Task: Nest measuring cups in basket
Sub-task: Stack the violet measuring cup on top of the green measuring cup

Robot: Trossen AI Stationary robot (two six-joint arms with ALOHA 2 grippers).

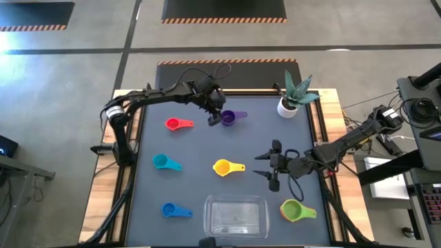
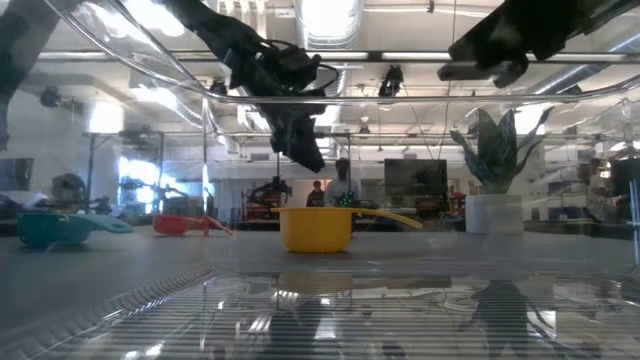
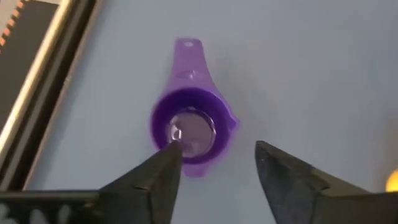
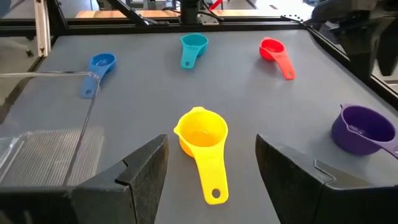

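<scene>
A purple measuring cup stands upright on the grey mat at the far middle, its handle pointing away from my left gripper. My left gripper is open just above and beside it, slanting down, one fingertip over the cup's near rim; I see no touch. My right gripper is open above the mat, pointing toward the table's left edge at a yellow cup that rests on its base at the table's middle. The clear basket sits at the near edge.
Resting on the mat are a red cup, a teal cup, a blue cup and a green cup. A white plant pot stands at the far right corner. The basket's clear walls fill the low view's foreground.
</scene>
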